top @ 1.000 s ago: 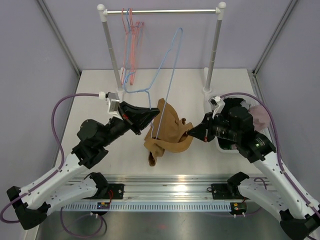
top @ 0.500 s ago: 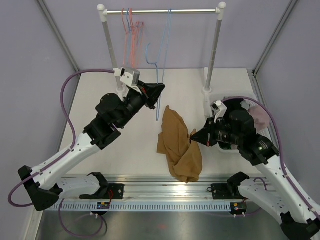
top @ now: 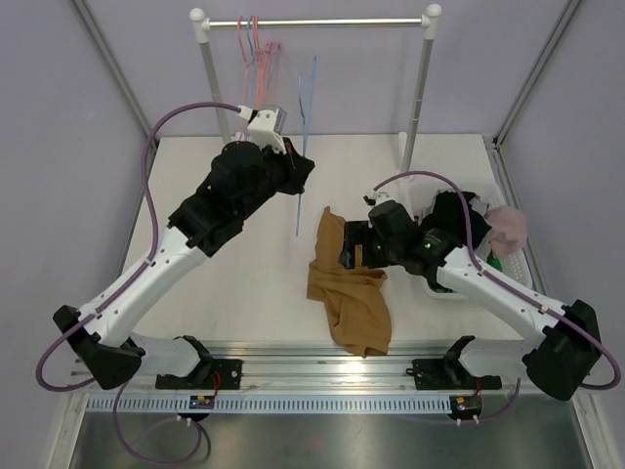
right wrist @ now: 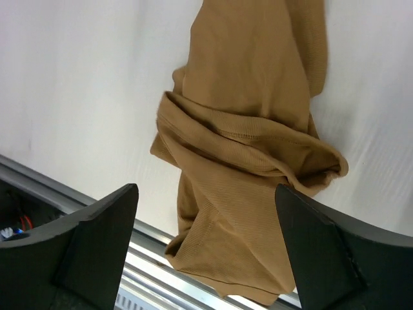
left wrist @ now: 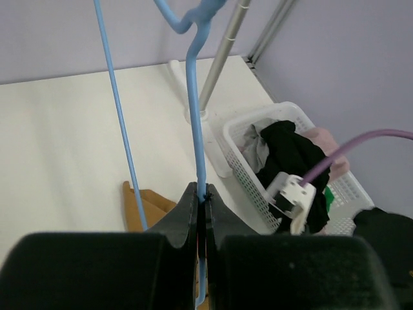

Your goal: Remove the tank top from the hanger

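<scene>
The tan tank top (top: 354, 298) lies crumpled on the table near the front edge, free of the hanger; it also shows in the right wrist view (right wrist: 248, 129) and as a corner in the left wrist view (left wrist: 153, 201). My left gripper (top: 303, 174) (left wrist: 201, 191) is shut on a shoulder wire of the bare blue hanger (top: 307, 117) (left wrist: 193, 116), held up near the rack. My right gripper (top: 354, 246) (right wrist: 206, 197) hovers open just above the tank top, with nothing between its fingers.
A clothes rack (top: 317, 21) stands at the back with pink and red hangers (top: 260, 61) on its left end. A white basket (top: 441, 291) (left wrist: 240, 141) of clothes sits at the right. A metal rail (top: 312, 357) runs along the front edge.
The tank top slid off the hanger and dropped to the table. My left gripper carried the hanger back toward the rack. My right gripper let go of the cloth and opened.
</scene>
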Robot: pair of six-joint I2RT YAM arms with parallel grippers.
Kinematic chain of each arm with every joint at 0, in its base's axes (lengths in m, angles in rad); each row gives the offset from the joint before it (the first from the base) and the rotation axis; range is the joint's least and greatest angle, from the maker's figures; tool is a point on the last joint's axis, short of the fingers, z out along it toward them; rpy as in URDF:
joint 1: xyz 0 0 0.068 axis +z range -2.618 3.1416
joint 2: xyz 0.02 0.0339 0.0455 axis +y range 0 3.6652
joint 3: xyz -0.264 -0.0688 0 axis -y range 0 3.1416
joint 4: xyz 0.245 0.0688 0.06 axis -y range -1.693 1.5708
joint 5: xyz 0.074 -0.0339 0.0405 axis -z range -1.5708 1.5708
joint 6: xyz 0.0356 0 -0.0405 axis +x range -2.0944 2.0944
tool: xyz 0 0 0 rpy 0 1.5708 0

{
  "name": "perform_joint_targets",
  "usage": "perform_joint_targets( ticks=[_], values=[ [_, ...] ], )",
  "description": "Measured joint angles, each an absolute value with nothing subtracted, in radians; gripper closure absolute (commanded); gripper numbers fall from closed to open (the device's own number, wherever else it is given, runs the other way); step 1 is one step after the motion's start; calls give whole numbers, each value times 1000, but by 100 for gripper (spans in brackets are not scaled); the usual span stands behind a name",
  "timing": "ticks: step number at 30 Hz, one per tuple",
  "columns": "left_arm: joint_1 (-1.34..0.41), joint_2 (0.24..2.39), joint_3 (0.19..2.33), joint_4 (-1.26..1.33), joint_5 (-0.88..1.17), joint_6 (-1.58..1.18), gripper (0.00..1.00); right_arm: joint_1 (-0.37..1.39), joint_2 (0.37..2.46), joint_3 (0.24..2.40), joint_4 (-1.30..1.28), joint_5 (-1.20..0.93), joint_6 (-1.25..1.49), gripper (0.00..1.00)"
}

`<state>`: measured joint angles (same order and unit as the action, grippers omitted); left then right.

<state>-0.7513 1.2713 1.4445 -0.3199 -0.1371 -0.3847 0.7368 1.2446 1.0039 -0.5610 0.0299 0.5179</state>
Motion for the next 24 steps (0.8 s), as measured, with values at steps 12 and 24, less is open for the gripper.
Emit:
perform_joint_targets(
  ticks=[12,24],
  values=[
    [-651,1596,1940,-603,-101,-386,100,738,864,984,-577,160,520,1],
    [-406,1963,2444,-754,127,-440,100,738,812,925,-618,132,520,1]
  ],
)
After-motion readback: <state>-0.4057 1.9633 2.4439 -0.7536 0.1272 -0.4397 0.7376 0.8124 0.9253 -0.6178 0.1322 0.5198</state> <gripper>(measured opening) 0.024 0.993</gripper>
